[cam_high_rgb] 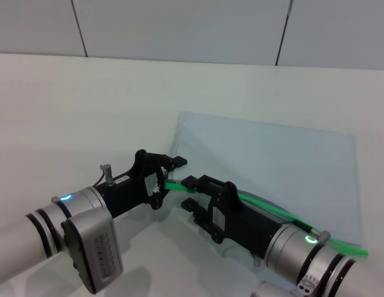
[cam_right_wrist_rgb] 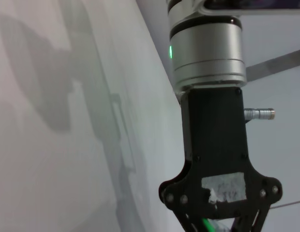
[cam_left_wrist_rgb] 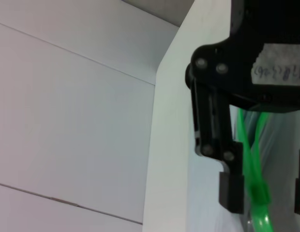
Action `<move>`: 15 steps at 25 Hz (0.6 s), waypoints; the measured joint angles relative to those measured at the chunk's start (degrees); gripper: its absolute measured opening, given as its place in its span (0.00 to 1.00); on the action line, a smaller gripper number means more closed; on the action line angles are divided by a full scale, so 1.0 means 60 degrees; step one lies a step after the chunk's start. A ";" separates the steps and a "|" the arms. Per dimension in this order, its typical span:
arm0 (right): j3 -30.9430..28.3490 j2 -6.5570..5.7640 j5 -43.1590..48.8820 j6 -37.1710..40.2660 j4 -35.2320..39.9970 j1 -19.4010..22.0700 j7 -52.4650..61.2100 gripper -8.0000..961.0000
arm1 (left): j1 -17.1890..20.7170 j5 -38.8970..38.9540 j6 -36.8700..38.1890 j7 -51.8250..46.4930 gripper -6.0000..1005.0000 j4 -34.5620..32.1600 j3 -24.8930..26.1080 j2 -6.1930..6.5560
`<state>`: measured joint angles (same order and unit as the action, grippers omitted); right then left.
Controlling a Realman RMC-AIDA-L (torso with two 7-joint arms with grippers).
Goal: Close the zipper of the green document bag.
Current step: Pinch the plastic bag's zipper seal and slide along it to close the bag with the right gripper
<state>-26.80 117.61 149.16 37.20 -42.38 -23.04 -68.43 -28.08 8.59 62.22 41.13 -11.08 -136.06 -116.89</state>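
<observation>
The green document bag (cam_high_rgb: 272, 167) lies flat on the white table, translucent pale blue. Its zipper (cam_high_rgb: 272, 213) is a bright green strip along the near edge, arched up off the table toward its left end. My left gripper (cam_high_rgb: 170, 180) is closed on that end. In the left wrist view the green zipper (cam_left_wrist_rgb: 251, 159) shows two strands between the fingers (cam_left_wrist_rgb: 231, 193), with a small slider (cam_left_wrist_rgb: 257, 191). My right gripper (cam_high_rgb: 188, 192) sits just to the right, around the same strip. The right wrist view shows the left gripper's body (cam_right_wrist_rgb: 217, 188).
The white table (cam_high_rgb: 87, 111) stretches out to the left and behind the bag. A pale panelled wall (cam_high_rgb: 179, 25) rises past the table's far edge. The two arms lie close together at the bag's near left corner.
</observation>
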 joint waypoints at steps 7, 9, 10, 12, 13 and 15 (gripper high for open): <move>-0.0077 0.0027 -0.0109 0.0050 0.0075 0.0003 -0.0402 0.47 | 0.0000 0.0003 0.0078 0.0000 0.06 0.0001 0.0000 -0.0001; -0.0054 0.0029 -0.0429 0.0082 0.0110 -0.0011 -0.0836 0.46 | -0.0005 -0.0017 0.0088 0.0000 0.06 0.0001 0.0000 0.0000; -0.0054 0.0029 -0.0429 0.0082 0.0110 -0.0011 -0.0836 0.45 | -0.0007 -0.0025 0.0089 0.0000 0.06 0.0002 0.0001 0.0000; -0.0011 0.0028 -0.0576 0.0144 0.0111 -0.0012 -0.1046 0.44 | -0.0011 -0.0035 0.0090 0.0000 0.06 0.0001 0.0000 0.0000; 0.0000 0.0027 -0.0600 0.0172 0.0110 -0.0012 -0.1101 0.44 | -0.0011 -0.0038 0.0091 0.0000 0.06 0.0001 0.0001 -0.0001; 0.0006 0.0027 -0.0599 0.0184 0.0102 -0.0012 -0.1155 0.43 | -0.0009 -0.0038 0.0092 0.0000 0.06 0.0001 0.0000 -0.0001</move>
<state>-26.76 117.77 145.57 38.31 -41.76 -23.11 -75.36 -28.13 8.36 62.77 41.13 -11.07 -136.06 -116.89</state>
